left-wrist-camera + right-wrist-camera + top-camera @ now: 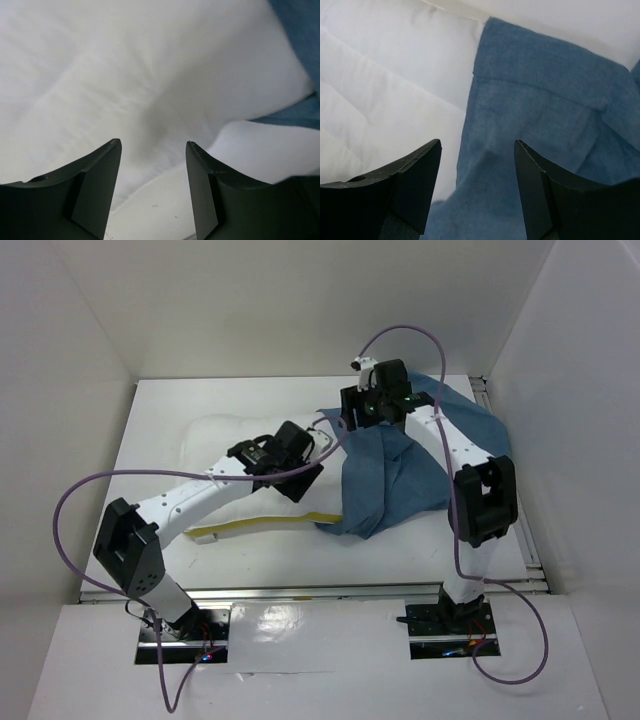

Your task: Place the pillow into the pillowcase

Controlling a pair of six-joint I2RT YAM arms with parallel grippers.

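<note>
Top external: the pillow [215, 440], plump and white with a yellow strip along its near edge, lies on the surface [160, 400]. The wrinkled dusty-blue pillowcase [385, 480] is draped over its right end.

Left wrist: the left pincer [152, 160] is spread with nothing between its fingers. It hangs over the pillow's creased white cloth, and the pillowcase shows at the upper right.

Right wrist: the right pincer [477, 165] is likewise spread and empty, over the pillowcase's left edge where it overlaps the pillow.
</note>
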